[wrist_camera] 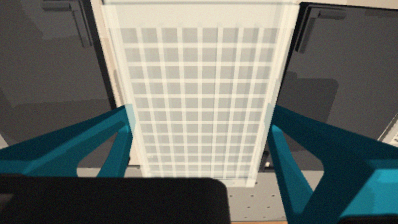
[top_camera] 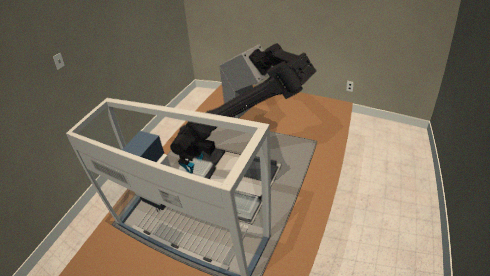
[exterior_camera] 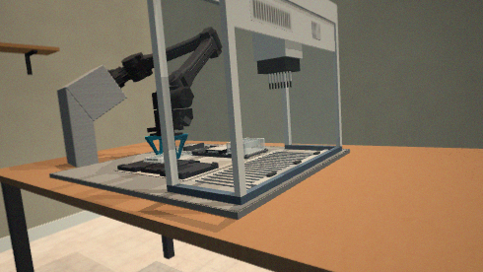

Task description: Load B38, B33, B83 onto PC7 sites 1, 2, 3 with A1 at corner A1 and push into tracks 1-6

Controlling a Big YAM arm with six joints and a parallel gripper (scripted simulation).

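Note:
My gripper [wrist_camera: 199,111] is shut on the 96-well plate B38 [wrist_camera: 197,95], a translucent white plate with a grid of wells. The teal fingers press on its two long sides. The plate is held above the middle plate nest, and the dark nests to its left [wrist_camera: 50,75] and right [wrist_camera: 340,75] look empty. In the exterior view the gripper [exterior_camera: 166,148] points straight down at the nests [exterior_camera: 163,168]. From above, the gripper [top_camera: 189,165] is partly hidden by the frame. The dark carrier PC7 [exterior_camera: 217,149] lies beyond, with a clear item [exterior_camera: 252,144] on it.
The white instrument frame [top_camera: 165,150] stands over the deck, and one post [exterior_camera: 165,94] is close to the arm. A pipetting head [exterior_camera: 279,69] hangs inside it. The ribbed loading rails [exterior_camera: 266,165] run along the deck floor. A blue box [top_camera: 145,145] stands beside the nests.

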